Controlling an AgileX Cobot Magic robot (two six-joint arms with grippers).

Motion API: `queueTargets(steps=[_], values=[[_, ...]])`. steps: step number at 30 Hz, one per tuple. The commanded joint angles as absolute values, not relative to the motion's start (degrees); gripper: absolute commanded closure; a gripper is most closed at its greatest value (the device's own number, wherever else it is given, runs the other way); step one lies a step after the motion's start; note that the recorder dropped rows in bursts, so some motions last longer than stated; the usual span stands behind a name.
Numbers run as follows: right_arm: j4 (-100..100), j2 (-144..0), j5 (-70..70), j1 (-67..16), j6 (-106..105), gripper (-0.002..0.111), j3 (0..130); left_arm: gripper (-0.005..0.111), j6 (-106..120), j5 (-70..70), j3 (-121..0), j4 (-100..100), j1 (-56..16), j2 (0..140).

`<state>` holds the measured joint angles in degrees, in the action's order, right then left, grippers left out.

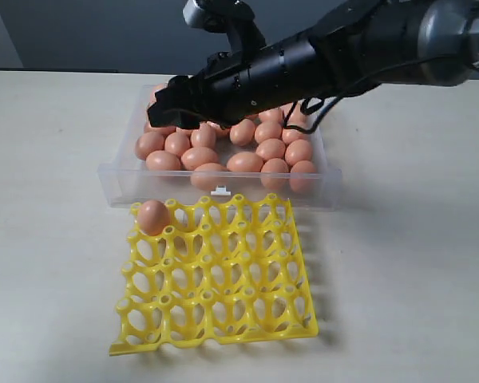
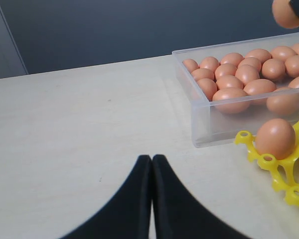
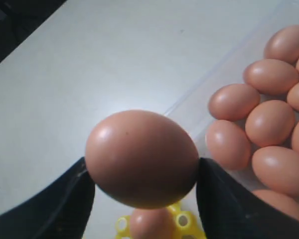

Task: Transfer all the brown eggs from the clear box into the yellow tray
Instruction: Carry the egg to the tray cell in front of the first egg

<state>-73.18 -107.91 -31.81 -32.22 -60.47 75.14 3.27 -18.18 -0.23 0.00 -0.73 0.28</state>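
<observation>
One brown egg [image 3: 139,149] is held between the two dark fingers [image 3: 65,209] of the right end effector [image 3: 144,172]. Its jaws stand wide around the egg, with one finger against each side. In the exterior view this end effector [image 1: 172,108] hangs over the left end of the clear box [image 1: 120,182], raised above the eggs lying there.

A second egg [image 1: 153,216] sits in the yellow tray [image 1: 223,323], in the corner cup nearest the box on that view's left. It is the only egg in the tray. The remaining brown eggs [image 1: 245,162] lie packed close together on the floor of the box, many touching one another.

The tray lies just in front of the box's long wall, the one that carries the small white tab [image 1: 220,191]. Both rest on the pale table [image 1: 48,255].

The left end effector [image 2: 151,162] has its fingers pressed together with nothing between them. It is high over bare table, apart from the near corner of the box and the tray.
</observation>
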Motion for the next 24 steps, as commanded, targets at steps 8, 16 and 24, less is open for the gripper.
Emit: queueTargets(steps=[8, 16, 24], values=[[-99.9, -106.0, -40.5, -32.1, -83.5, 0.109, 54.4, 0.106, 3.2, -17.6, 0.0, 0.0, -0.5, 0.0], [-99.9, -113.9, -43.9, -32.1, -85.3, 0.109, 54.6, 0.106, 3.2, -17.6, 0.0, 0.0, -0.5, 0.0], [-99.9, -112.2, -44.3, -32.1, -85.3, 0.109, 55.0, 0.106, 3.2, -17.6, 0.0, 0.0, -0.5, 0.0]])
